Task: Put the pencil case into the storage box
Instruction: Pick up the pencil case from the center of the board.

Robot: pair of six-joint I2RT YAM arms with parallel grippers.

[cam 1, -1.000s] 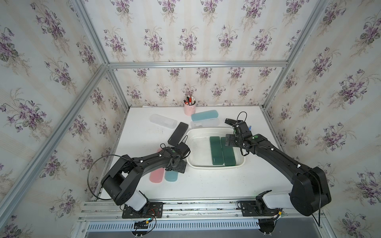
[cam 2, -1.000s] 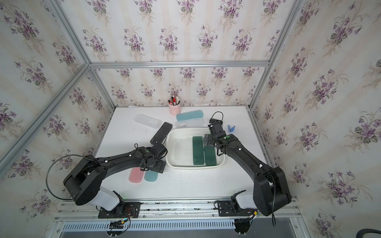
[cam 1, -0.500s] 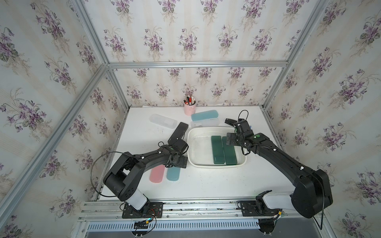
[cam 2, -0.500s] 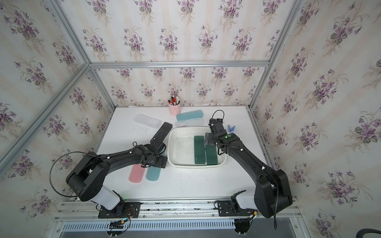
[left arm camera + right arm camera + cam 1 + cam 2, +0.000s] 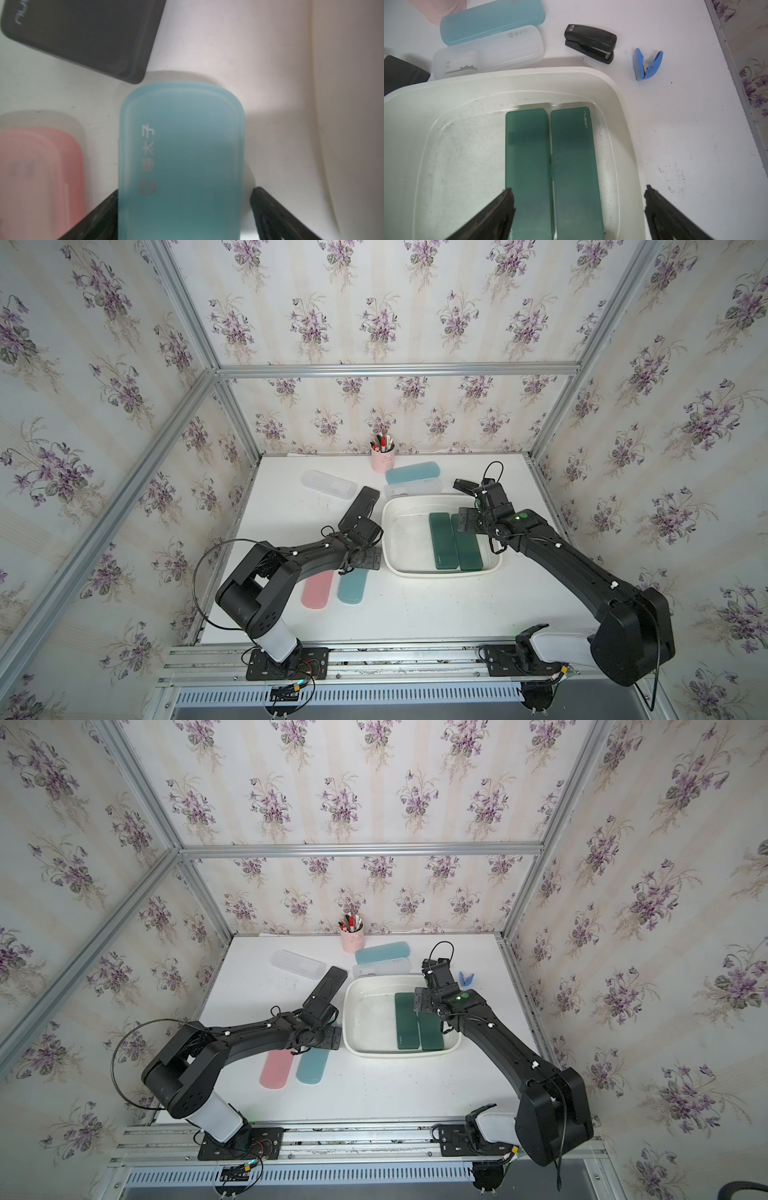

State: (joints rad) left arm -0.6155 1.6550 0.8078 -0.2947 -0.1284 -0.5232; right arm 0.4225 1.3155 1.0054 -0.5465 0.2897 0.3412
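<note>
The box [image 5: 386, 531] is bare in its left half. Two green cases [image 5: 442, 541] lie side by side and fill the right half, under the wide-spread right gripper [image 5: 578, 194]. A clear case [image 5: 411, 490] lies just beside the far rim. Room is tight around the teal case [image 5: 180, 155]: the pink case [image 5: 37, 176] is just beside one flank, the box wall is near the other, and the black case [image 5: 83, 37] is near its end. The left gripper [image 5: 186, 191] straddles it, with a gap on the box side. The table [image 5: 436, 614] is bare along its front.
</note>
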